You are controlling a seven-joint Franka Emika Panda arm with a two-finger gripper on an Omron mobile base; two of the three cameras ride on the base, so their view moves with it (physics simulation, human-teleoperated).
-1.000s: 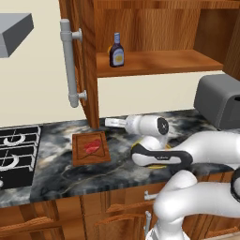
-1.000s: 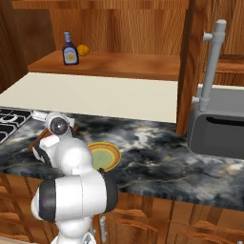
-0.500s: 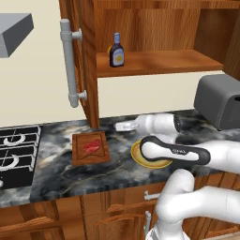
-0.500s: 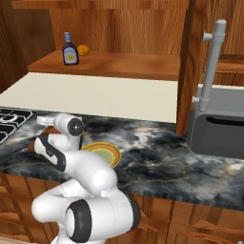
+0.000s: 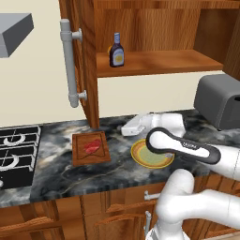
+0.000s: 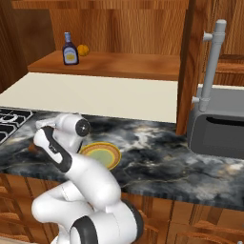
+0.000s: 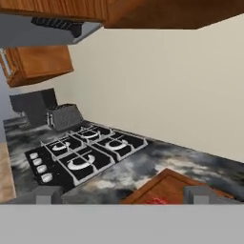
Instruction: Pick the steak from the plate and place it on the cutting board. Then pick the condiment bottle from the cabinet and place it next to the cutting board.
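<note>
Steak (image 5: 93,146): flat on the cutting board (image 5: 90,149), near the board's middle; first placement judged complete

Plate (image 5: 151,155): bare, on the dark marbled surface (image 5: 56,178), partly behind the arm's forearm in the left base view

Condiment bottle (image 5: 116,50): upright on the inner shelf of the cabinet (image 5: 154,61), near its left end, well above and apart from the gripper; a small orange item (image 6: 83,49) sits just beside it in the right base view

Gripper (image 5: 127,130): low over the surface between board and plate, pointing toward the stove (image 5: 16,150); tips look apart with nothing between them, though only their ends show in the hand view, so the opening is a guess

Risks, as judged:
- open cabinet door with grey bar handle (image 5: 70,65) hangs directly above the board; a rising arm could strike the door edge
- bottle is tall and narrow; a high or off-centre approach may tip it or push it deeper along the shelf
- a low swing back may sweep the board and shift the steak
</note>
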